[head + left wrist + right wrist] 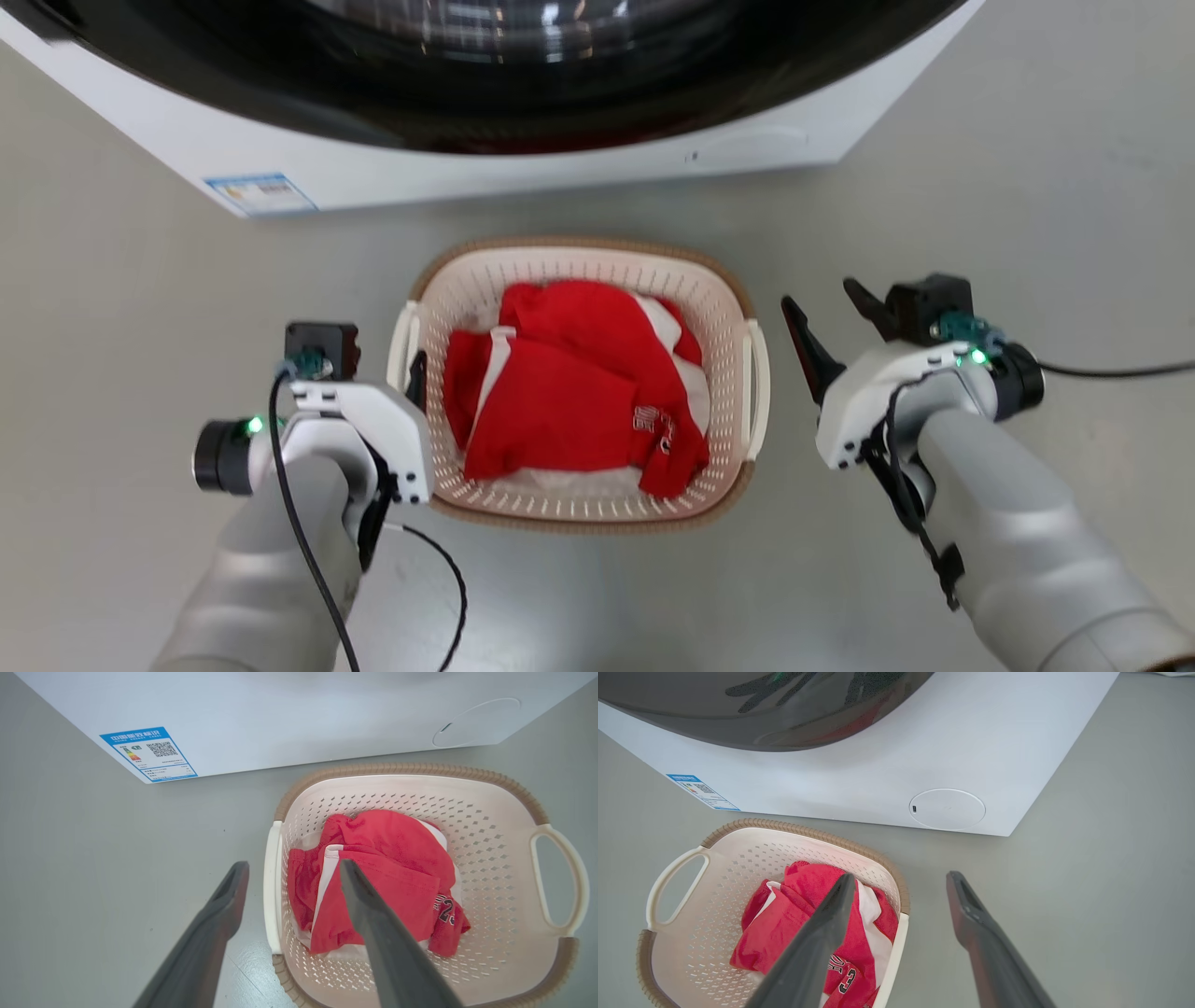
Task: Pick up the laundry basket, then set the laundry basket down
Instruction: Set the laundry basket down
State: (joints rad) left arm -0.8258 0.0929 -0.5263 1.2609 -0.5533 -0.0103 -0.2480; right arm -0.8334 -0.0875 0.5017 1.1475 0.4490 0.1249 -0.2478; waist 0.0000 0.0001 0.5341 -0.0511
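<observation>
The laundry basket stands on the grey floor before the washer, cream and perforated with a brown rim. A red and white garment lies inside. My left gripper is open at the basket's left handle. In the left wrist view one finger is outside that handle and the other over the garment. My right gripper is open beside the right handle. In the right wrist view its fingers straddle that handle. Neither holds anything.
The white washer with its dark round door rises just behind the basket. A black cable runs from my right wrist off to the right. Grey floor spreads on both sides and in front.
</observation>
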